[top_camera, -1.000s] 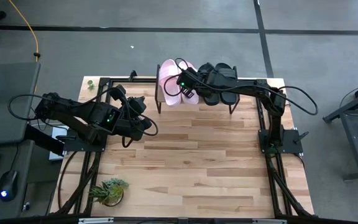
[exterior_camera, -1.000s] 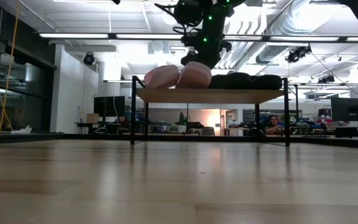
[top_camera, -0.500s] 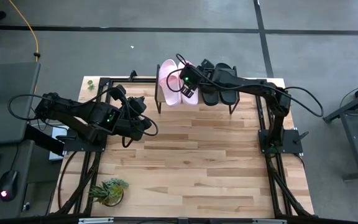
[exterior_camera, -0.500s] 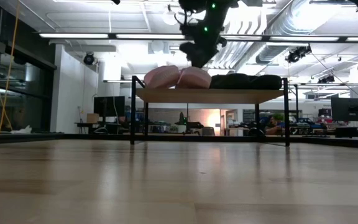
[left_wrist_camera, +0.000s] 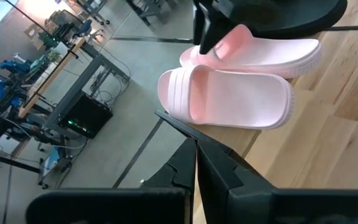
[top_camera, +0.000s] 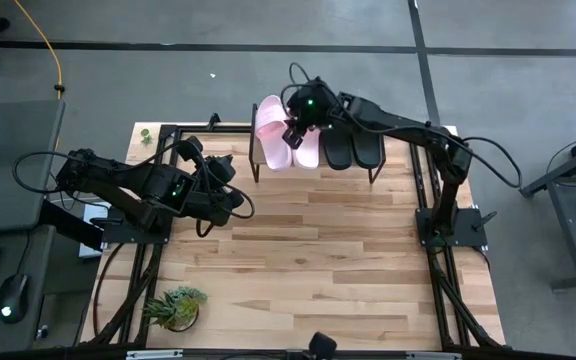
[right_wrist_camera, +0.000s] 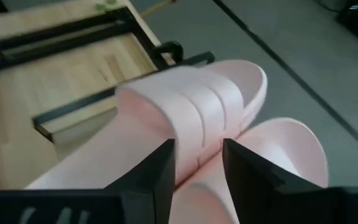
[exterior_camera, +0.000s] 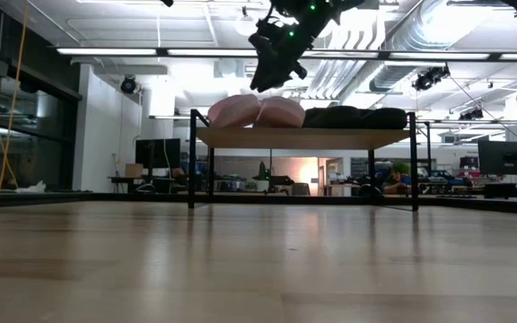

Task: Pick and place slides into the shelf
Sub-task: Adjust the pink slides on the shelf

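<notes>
Pink: 2 pink slides [top_camera: 280, 140] on shelf [top_camera: 313, 178], side by side | black: 2 black slides [top_camera: 353, 147] beside them | right gripper [top_camera: 295, 133] above pink pair, fingers apart, empty | left gripper [top_camera: 230, 205] above table, fingers together | task: all 4 look placed, nothing left.

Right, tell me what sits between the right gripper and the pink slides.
Nothing: in the low view, the right gripper hangs open above the pink slides on the shelf, only air between.
</notes>
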